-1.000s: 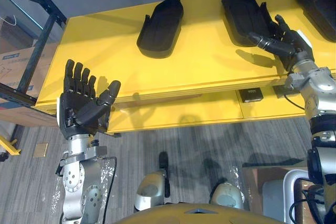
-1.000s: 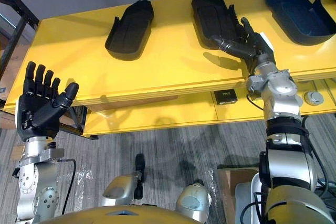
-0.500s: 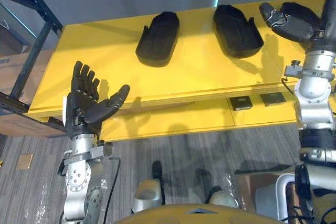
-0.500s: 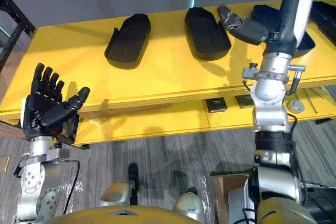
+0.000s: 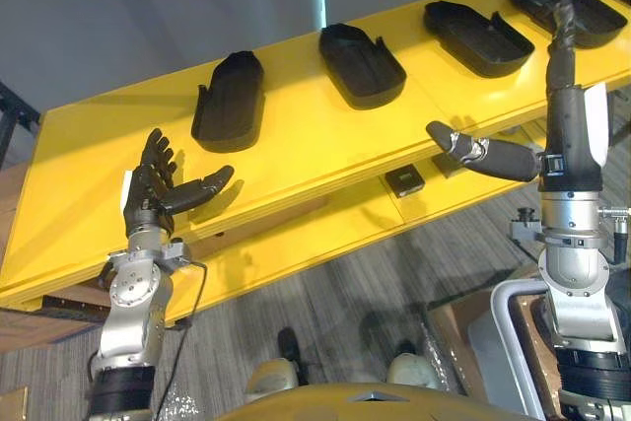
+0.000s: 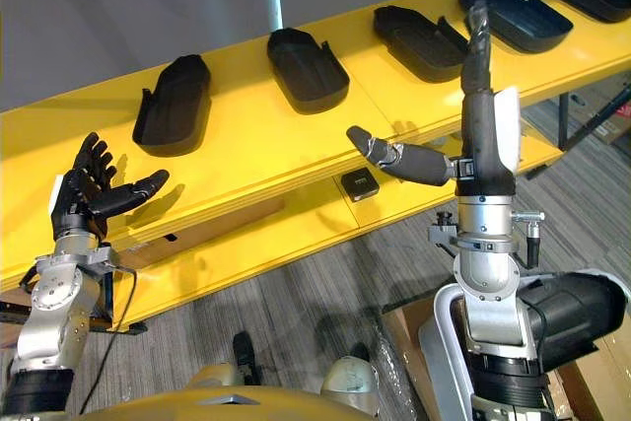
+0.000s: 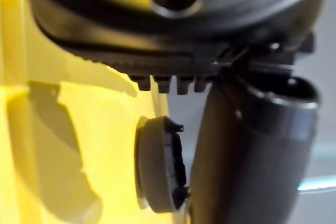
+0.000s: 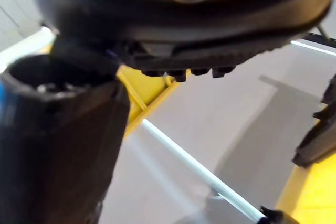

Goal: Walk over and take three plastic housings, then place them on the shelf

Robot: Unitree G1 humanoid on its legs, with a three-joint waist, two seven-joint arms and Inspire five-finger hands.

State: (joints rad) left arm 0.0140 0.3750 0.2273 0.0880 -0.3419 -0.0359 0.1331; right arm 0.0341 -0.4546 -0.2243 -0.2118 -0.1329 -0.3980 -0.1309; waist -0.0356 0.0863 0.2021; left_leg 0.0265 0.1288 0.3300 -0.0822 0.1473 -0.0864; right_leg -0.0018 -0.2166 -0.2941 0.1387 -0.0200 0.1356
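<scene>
Tip left hand, fingers straight and empty, over housing (image 6: 523, 25) beyond fingertips; curl under rim. Leave right hand spread.

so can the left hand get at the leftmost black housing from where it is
Probably yes: the left hand is open and empty over the yellow table near its front edge, with bare tabletop between it and the leftmost housing. It would likely need to stretch forward.

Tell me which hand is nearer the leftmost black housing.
Left. The left hand hangs open just before the housing; the right hand is raised far along the shelf.
</scene>
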